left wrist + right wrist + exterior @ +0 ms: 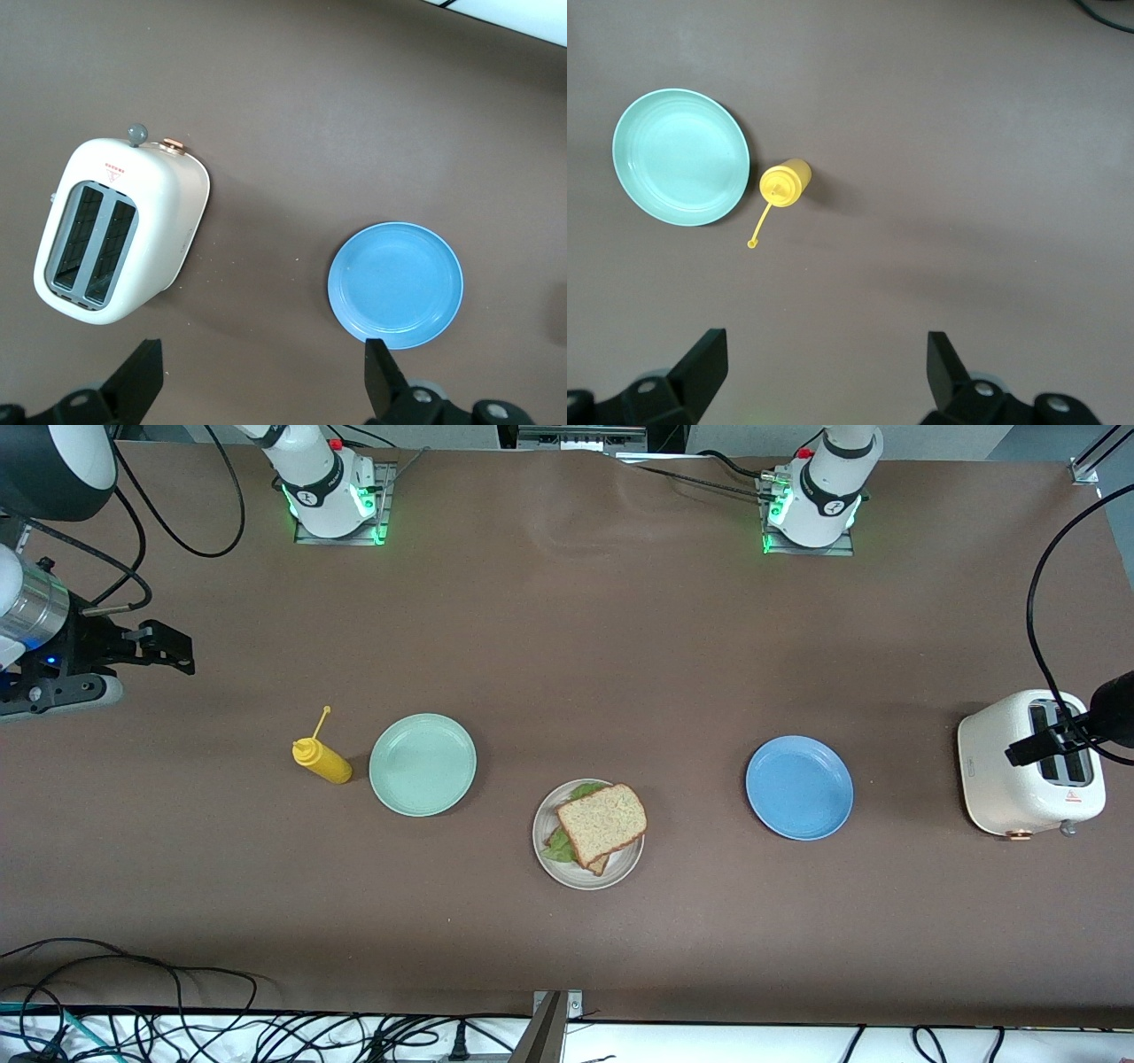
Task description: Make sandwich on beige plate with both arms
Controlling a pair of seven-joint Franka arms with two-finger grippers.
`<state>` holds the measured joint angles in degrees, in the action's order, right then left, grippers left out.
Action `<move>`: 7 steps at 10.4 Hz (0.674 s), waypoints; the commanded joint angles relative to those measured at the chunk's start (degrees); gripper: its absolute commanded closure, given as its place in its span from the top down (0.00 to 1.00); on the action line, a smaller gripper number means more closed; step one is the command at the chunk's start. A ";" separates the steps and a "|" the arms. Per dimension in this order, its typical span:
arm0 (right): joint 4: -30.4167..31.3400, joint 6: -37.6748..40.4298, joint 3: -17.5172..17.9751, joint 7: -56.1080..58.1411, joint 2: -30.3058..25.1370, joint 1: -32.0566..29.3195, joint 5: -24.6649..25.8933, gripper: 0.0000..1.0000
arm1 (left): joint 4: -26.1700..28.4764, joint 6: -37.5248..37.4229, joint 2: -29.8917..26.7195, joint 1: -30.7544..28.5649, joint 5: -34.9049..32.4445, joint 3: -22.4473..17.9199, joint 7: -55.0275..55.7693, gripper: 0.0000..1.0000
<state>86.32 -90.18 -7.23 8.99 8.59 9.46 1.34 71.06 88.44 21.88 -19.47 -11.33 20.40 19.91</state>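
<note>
The sandwich [602, 821] lies on the beige plate [551, 868] in the middle of the table. A brown speckled bread slice is on top. Green lettuce [560, 849] and the edge of a lower slice [597, 863] stick out under it. The top slice sits askew and overhangs the plate's rim. My right gripper [173, 651] is open and empty, held high over bare table at the right arm's end; it also shows in the right wrist view [827, 363]. My left gripper [1036, 746] is open and empty, held high over the toaster; it also shows in the left wrist view [261, 381].
A pale green plate [423, 764] [680, 156] and a yellow squeeze bottle [322, 759] [784, 182] stand toward the right arm's end. A blue plate [799, 786] [395, 284] and a white toaster [1028, 766] [120, 230] stand toward the left arm's end. Cables hang along the table's near edge.
</note>
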 commanded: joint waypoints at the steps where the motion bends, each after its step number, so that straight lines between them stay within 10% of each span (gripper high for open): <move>1: 0.25 -1.31 0.64 -0.21 -0.15 -2.24 -0.99 1.00 | 0.65 -0.29 -0.97 -0.92 -1.68 0.34 -2.85 1.00; 7: -0.45 2.47 6.97 -0.38 -0.33 -7.79 -0.03 1.00 | 0.74 -0.73 -1.23 -1.71 -1.24 0.43 -6.20 1.00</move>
<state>86.34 -88.69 -1.39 9.00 8.50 2.73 1.16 71.06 88.44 21.88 -20.81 -11.33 20.39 14.99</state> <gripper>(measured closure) 0.000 0.000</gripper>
